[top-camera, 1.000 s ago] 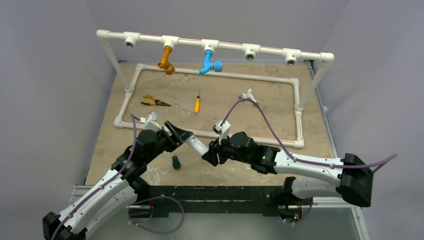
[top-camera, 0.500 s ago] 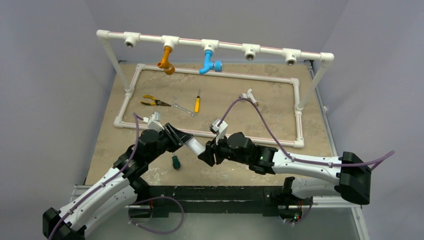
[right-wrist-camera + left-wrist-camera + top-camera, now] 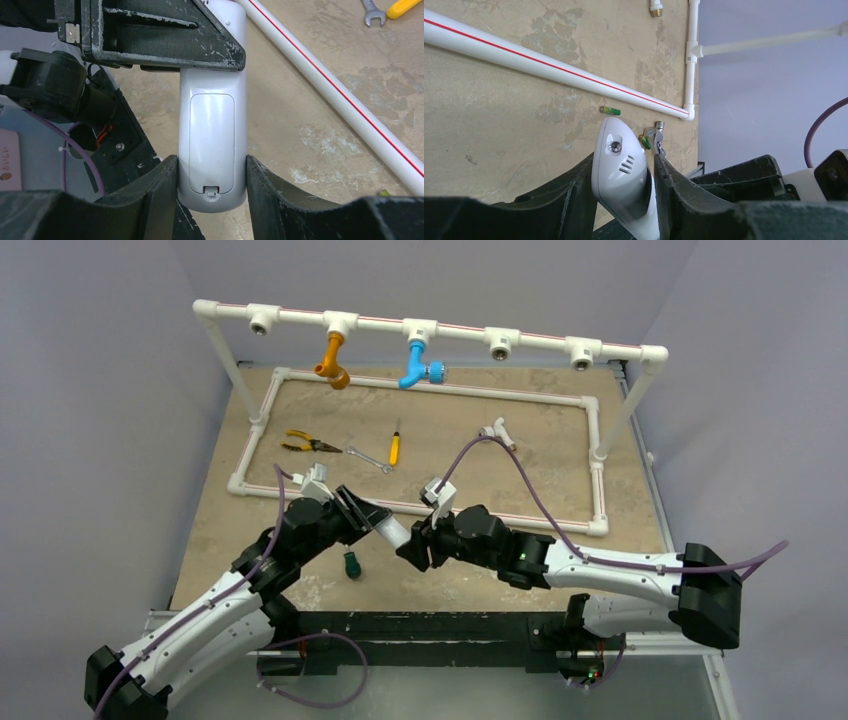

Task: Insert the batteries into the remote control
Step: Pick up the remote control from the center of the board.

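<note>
White plastic in mid-air! Seen from overhead, the remote (image 3: 392, 530) hangs above the table (image 3: 220, 540), pinched at both ends: the left gripper (image 3: 368, 517) has the far end, the right gripper (image 3: 413, 548) the near one. Its long axis runs straight from one wrist to the other, slanting down to the right. A stubby green screwdriver (image 3: 351, 564) lies on the table just below. No batteries to be seen from up here; the right arm hides that patch.

Over to the left wrist: the jaws are drawn in to the remote's width, a finger (image 3: 569, 200) pressed on each flank and the rounded tip poking out ahead. And there they are, two green batteries (image 3: 610, 110), loose on the table past that tip. One is near the red-striped pipe (image 3: 549, 65), the other closer in.

Right wrist now: same story, jaws narrowed onto the remote's sides, plain back facing the lens. The cover (image 3: 212, 142) is on, with its latch tab at the near end.

So the batteries lie onward along the remote's axis, on the right arm's side. That arm looks nearer, though the cover must come off first.
</note>
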Controlling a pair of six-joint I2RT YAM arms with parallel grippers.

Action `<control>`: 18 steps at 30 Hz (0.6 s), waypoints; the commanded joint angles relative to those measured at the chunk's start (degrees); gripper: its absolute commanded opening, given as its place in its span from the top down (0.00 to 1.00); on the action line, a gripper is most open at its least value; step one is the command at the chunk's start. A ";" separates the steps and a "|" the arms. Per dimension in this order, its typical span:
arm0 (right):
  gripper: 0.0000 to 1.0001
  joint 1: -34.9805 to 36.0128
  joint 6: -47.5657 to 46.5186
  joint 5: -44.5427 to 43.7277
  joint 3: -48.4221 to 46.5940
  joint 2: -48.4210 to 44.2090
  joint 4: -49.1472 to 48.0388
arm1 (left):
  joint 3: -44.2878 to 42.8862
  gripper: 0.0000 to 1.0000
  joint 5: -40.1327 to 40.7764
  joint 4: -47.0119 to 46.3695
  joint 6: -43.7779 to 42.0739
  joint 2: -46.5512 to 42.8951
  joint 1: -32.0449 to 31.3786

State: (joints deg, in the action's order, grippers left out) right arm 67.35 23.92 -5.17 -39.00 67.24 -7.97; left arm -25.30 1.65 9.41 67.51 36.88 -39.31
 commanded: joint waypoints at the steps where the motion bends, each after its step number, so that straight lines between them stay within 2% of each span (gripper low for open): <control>1: 1.00 0.32 -0.90 -1.59 -1.19 -1.40 -3.56 | -1.33 0.58 -0.55 -3.13 0.42 0.25 -0.78; 4: 1.00 0.35 -0.86 -1.52 -1.08 -1.56 -3.55 | -1.39 0.59 -0.30 -3.17 0.34 0.32 -0.94; 9: 1.00 0.32 -0.98 -1.66 -0.56 -2.06 -3.40 | -1.25 0.68 0.32 -3.15 0.58 0.27 -1.21; 13: 0.98 0.32 -1.48 -1.28 0.52 -2.81 -4.07 | -1.21 0.88 1.26 -1.63 1.46 0.51 -1.37; 15: 0.82 0.32 -1.88 -0.98 2.08 -4.11 -5.86 | -1.16 0.99 1.34 -0.89 1.69 0.79 -1.41; 18: 0.64 0.36 -2.39 -2.37 4.38 -6.53 -7.15 | -1.08 1.00 1.82 -0.14 0.03 1.11 -1.39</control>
State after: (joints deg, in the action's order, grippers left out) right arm 67.51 23.42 -5.48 -36.69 65.25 -10.41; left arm -25.61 1.13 6.85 70.37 37.47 -40.88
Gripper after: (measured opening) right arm 0.452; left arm 0.241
